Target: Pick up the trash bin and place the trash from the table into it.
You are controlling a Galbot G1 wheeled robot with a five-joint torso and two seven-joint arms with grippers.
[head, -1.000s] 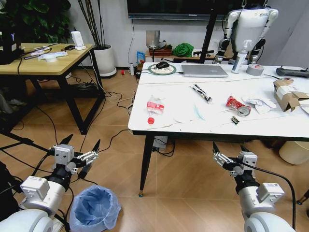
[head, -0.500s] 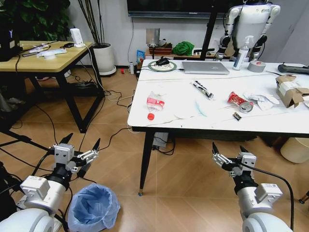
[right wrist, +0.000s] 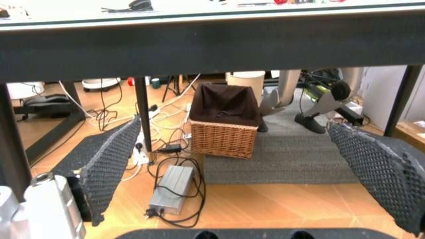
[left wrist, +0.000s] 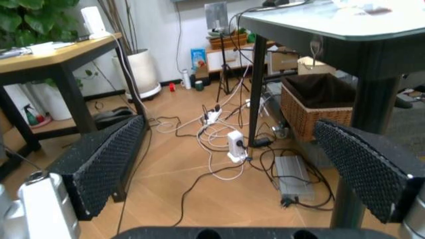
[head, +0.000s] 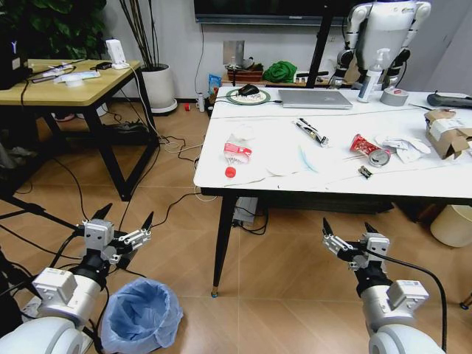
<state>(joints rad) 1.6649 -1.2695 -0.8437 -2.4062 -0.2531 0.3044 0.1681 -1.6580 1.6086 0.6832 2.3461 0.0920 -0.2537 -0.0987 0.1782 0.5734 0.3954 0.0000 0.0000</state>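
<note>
The trash bin [head: 140, 316], lined with a crinkly light-blue bag, stands on the floor at the lower left. My left gripper [head: 122, 217] hangs open just above and behind it, nothing between its fingers [left wrist: 106, 164]. My right gripper [head: 348, 230] is open too, held low in front of the white table [head: 258, 183], below its edge. On the table lies the trash: a clear plastic bottle with a red label and red cap [head: 230, 172], a crushed red can [head: 366, 150], crumpled white paper [head: 402, 145] and a torn cardboard box [head: 445, 131].
A laptop [head: 313, 99], spray bottle [head: 372, 74] and tape roll [head: 395, 95] sit at the table's far side. A yellow wooden table [head: 66, 85] stands to the left. Cables [left wrist: 222, 149] trail across the floor. A wicker basket [right wrist: 224, 127] sits under the table. A cream bucket [head: 451, 224] is at right.
The whole head view has shifted, so the table sits a little higher and the bin shows more fully: the camera moved. Both grippers hold the same open pose.
</note>
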